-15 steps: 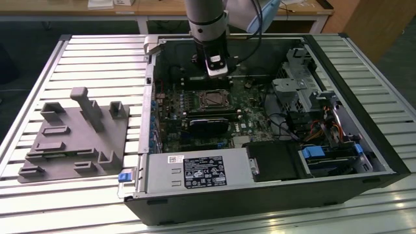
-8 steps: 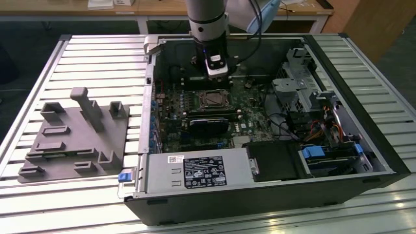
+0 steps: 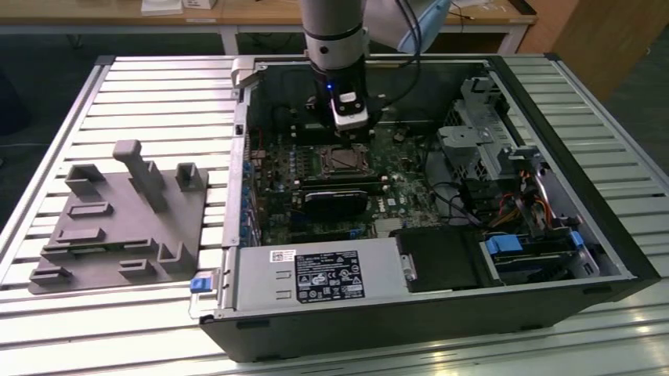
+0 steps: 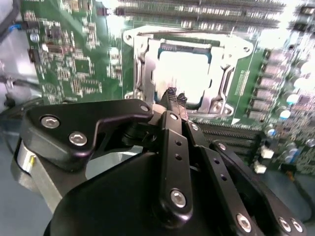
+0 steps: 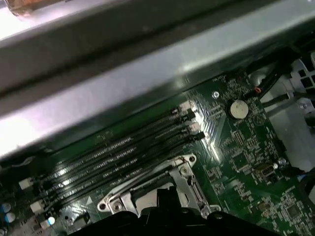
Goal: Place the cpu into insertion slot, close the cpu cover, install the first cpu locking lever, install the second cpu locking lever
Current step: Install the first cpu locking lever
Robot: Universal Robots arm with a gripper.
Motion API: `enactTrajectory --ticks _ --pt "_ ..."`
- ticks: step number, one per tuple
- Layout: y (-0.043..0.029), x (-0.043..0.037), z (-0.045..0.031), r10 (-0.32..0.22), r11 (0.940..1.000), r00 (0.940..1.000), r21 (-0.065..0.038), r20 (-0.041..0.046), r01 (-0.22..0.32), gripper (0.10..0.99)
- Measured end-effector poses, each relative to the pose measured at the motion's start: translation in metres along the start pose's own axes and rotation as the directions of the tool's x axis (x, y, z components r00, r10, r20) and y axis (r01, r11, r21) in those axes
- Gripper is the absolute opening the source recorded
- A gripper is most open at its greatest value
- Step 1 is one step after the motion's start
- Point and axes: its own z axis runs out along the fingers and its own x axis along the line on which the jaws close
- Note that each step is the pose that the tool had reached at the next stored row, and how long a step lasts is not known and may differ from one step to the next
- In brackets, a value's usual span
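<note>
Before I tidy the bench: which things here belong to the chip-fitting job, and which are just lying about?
Job:
- chip, seated in the socket
- metal cover frame, lying over the chip
- claw, fingertips together near the chip's edge

Lying about:
- grey holder block
- power supply box
- memory slots

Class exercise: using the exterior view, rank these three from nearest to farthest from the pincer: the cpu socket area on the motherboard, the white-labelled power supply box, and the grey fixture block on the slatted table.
1. The insertion slot, directly below the pincer, inside the case.
2. The power supply box, at the case's near edge.
3. The grey fixture block, outside the case, on the exterior view's left.
</note>
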Motion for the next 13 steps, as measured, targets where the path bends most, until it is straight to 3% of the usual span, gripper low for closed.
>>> enactTrajectory --ticks 4,10,13 --pt "-0.0063 -0.0032 0.0001 -0.002 0.9998 1.0000 0.017 -0.0025 0.002 0.106" --pt "-0.0120 -0.0066 0.0005 -0.006 0.9982 0.9997 0.060 -0.0250 0.007 0.106" --pt "-0.0124 -0.0068 0.0004 -0.006 0.9979 0.9997 0.065 -0.0240 0.008 0.106"
